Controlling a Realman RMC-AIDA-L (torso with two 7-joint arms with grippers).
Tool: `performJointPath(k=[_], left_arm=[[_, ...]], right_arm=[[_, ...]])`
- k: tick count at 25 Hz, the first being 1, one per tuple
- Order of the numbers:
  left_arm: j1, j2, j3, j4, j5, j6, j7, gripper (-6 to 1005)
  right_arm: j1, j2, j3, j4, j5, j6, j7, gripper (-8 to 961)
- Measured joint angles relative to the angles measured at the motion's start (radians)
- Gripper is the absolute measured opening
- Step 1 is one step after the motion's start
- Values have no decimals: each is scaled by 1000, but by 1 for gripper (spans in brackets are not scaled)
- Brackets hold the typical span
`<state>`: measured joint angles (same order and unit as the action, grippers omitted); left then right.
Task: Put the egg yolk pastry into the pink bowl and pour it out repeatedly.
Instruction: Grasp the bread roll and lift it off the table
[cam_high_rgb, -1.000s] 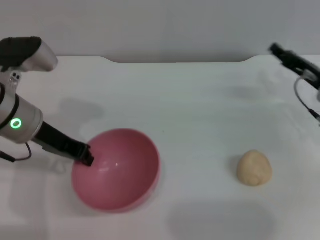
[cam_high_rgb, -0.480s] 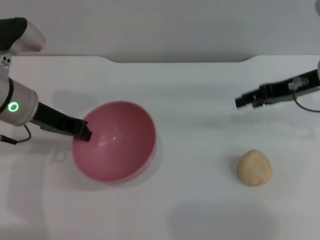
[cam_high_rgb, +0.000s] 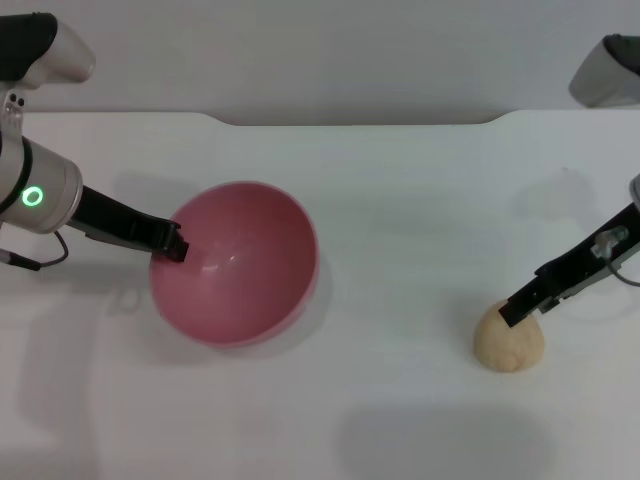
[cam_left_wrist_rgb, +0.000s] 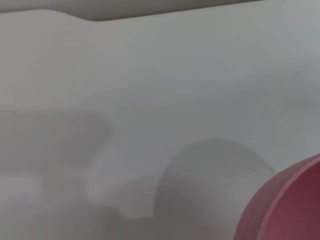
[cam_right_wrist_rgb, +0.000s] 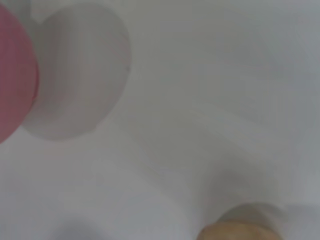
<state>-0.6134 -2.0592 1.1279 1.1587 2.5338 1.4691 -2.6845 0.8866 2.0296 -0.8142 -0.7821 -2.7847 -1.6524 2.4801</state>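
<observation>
The pink bowl (cam_high_rgb: 240, 265) hangs tilted just above the table at left centre, its opening facing up and toward me. My left gripper (cam_high_rgb: 172, 248) is shut on the bowl's left rim. In the left wrist view a part of the pink bowl (cam_left_wrist_rgb: 287, 207) shows with its round shadow beside it. The egg yolk pastry (cam_high_rgb: 511, 342), a pale tan dome, lies on the table at the right. My right gripper (cam_high_rgb: 514, 312) hovers above the pastry's upper edge, reaching down from the right. The right wrist view shows the pastry (cam_right_wrist_rgb: 239, 233) close by and the bowl (cam_right_wrist_rgb: 15, 82) farther off.
The white table (cam_high_rgb: 400, 200) carries nothing else in view. Its far edge runs along the back below a grey wall. A wide bare stretch lies between bowl and pastry.
My right arm swung in from the far right and came down to just above the pastry's upper edge. The left gripper shifted the held bowl slightly back and to the right.
</observation>
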Motion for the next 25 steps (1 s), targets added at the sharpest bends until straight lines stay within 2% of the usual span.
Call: performJointPath(k=[1,2,6,11,17,25], left_arm=[[-2,0,0,0,0,-1,0,-2],[-4,0,1,0,0,-5,0,-2],[-6,-1,1,0,0,-7,0,-1],[-9,-1,1,0,0,-7,0,-1],[-16,-2,3,-6,0,-7,0,-1],[-20,-4,19,-10,0,-8,-1,-1]], right_arm=[[-2,5,-4,-1,-1,6,1,567],[-5,19,-7,-2,-2,31,1,567],[-6,35,-24,13,-4,84,2,567],[3,40,-103,71,4,156,23,567],[12,43,-157,100,5,174,20,568],[-5,41,-149,83,13,171,-4,452]])
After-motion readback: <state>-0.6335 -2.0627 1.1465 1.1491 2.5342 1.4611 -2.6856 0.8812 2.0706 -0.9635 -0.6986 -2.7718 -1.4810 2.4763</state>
